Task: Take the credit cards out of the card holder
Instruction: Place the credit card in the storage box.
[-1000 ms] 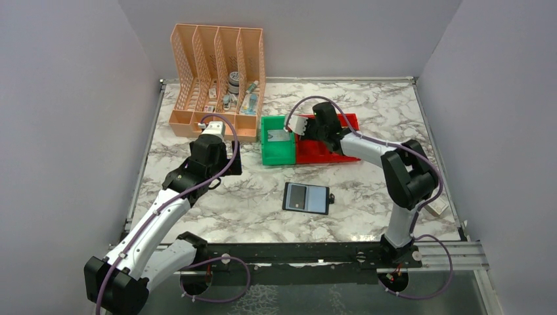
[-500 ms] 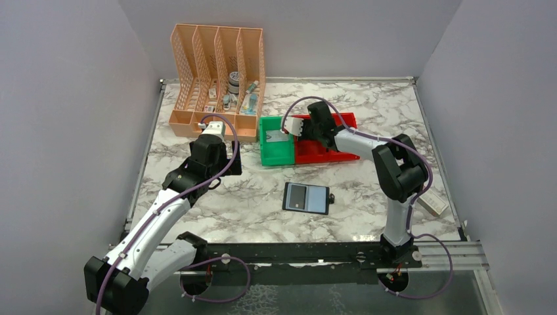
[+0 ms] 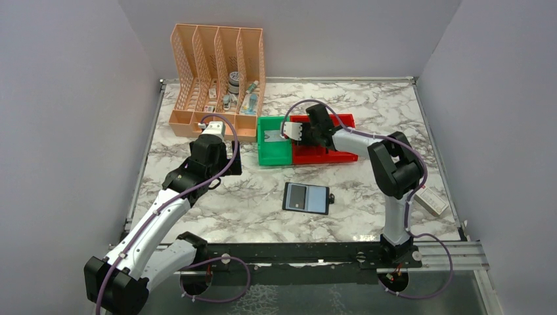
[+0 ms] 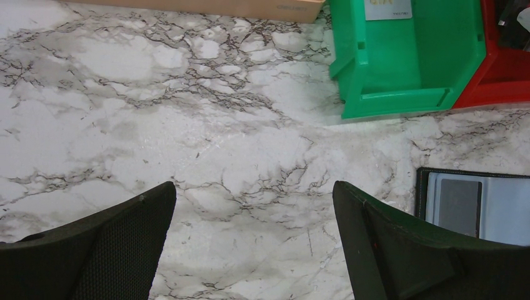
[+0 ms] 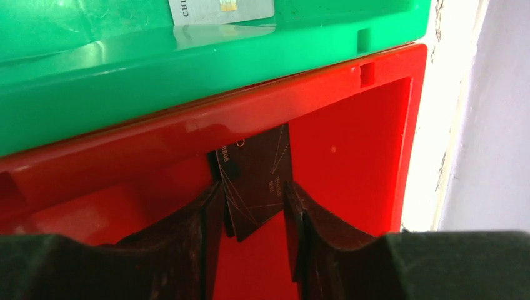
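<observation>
The right gripper reaches into a glossy red bin at the back of the table. Its black jaws are parted narrowly and clamp nothing. Through the gap shows a dark card, thin, flat and brown with fine pale lines across its face, lying tilted inside the bin near the wall next to a green bin. That bin, of the same smooth moulded plastic and set hard against the red one, holds a pale card with a gold chip.

The card holder — a flat black bifold with grey-blue inner panels and a small side tab — lies open on the marble-patterned tabletop. It sits nearer the arm bases than the bins and well apart from them. A darker grey rectangle fills part of its left panel; card or pocket, it is not clear.

The left gripper hovers over the veined surface, its textured black fingers spread wide and holding nothing. Behind it stands a peach lattice file organizer, with small items in its right-hand slots.
</observation>
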{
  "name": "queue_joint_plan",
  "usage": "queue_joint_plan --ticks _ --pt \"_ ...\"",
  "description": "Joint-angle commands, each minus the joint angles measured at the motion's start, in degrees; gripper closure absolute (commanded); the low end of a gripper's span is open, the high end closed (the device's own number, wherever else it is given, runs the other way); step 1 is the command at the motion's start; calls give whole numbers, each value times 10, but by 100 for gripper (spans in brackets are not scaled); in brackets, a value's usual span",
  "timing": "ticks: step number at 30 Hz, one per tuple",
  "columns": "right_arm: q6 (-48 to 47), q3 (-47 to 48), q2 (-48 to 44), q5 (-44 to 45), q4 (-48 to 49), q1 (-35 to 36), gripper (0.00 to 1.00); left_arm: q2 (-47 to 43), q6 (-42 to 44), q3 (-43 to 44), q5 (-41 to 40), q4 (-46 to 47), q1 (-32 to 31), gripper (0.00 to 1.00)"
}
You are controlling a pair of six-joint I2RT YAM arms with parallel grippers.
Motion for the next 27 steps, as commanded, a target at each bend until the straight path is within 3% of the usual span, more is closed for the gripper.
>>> queue_joint_plan --ticks 1,18,23,27 --pt "-3 3 -5 -18 -11 -1 59 -7 7 -8 -11 2 1 1" --pt "77 -33 -89 -45 72 -2 56 -6 8 -7 -6 3 2 1" --pt "273 -123 -194 -62 214 -2 55 -5 8 -8 -4 3 1 1" --pt "539 -242 -296 -57 307 -2 52 -1 8 -7 2 3 2 1"
